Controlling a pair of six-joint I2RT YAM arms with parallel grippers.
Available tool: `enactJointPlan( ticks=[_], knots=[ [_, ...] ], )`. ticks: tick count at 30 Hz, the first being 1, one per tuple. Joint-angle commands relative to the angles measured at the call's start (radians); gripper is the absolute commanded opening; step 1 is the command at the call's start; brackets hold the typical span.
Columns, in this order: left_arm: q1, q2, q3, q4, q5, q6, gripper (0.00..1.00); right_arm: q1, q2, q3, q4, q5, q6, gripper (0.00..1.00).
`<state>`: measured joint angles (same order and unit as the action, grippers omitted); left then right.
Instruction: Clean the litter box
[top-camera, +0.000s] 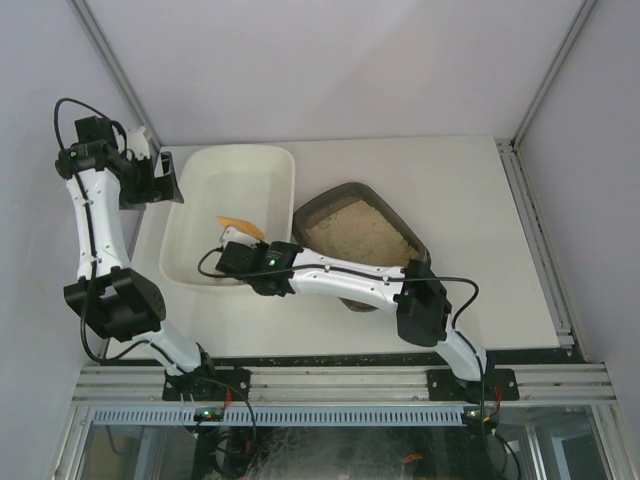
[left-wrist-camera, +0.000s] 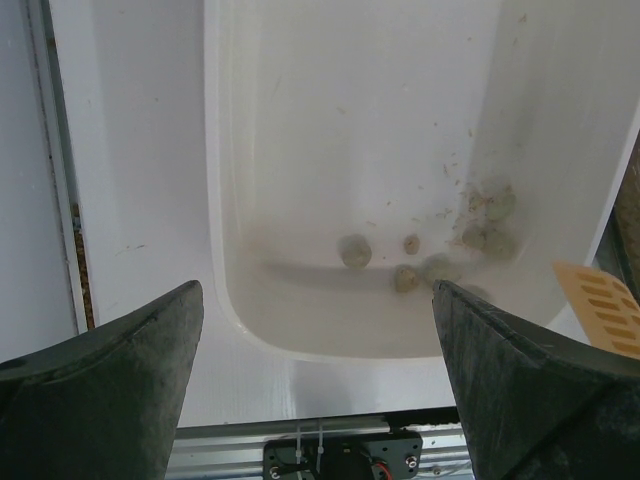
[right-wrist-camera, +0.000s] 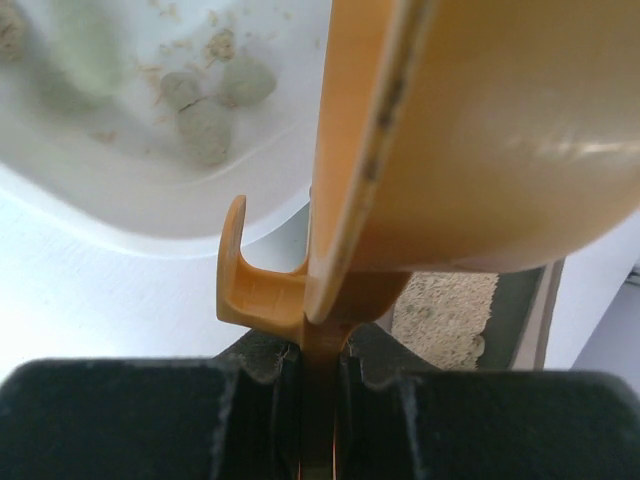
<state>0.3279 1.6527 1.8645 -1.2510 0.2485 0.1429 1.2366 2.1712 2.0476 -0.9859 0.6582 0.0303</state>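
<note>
Firmly, right gripper (right-wrist-camera: 318, 365) clamped on orange scoop (right-wrist-camera: 480, 140) over white tub (left-wrist-camera: 230, 150); left gripper (left-wrist-camera: 318, 300) wide open

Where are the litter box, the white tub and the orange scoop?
litter box (top-camera: 325, 203), top view, far left rim.
white tub (top-camera: 235, 185), top view, bare floor.
orange scoop (right-wrist-camera: 480, 130), right wrist view, curved bowl.

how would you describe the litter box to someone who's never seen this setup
On the white table, two trays sit side by side. The litter box is the right one, beside the white tub: smaller, dark brown-grey, holding beige litter.
</note>
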Motion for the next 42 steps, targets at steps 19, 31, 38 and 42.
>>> enactJointPlan(
  ticks=[19, 31, 38, 42],
  knots=[
    [-0.391, 0.334, 0.29, 0.364, 0.357, -0.237, 1.0, -0.655, -0.58, -0.537, 0.033, -0.972, 0.329, 0.0],
    [-0.618, 0.514, 0.18, 0.902, 0.185, -0.611, 1.0, -0.853, -0.39, -0.683, 0.07, -1.386, 0.419, 0.0],
    [-0.632, 0.574, 0.142, 0.95, 0.165, -0.653, 1.0, -0.882, -0.277, -0.682, 0.17, -1.475, 0.507, 0.0],
    [-0.632, 0.526, -0.004, 1.04, 0.174, -0.698, 1.0, -0.876, -0.238, -0.681, 0.227, -1.527, 0.568, 0.0]
  ],
)
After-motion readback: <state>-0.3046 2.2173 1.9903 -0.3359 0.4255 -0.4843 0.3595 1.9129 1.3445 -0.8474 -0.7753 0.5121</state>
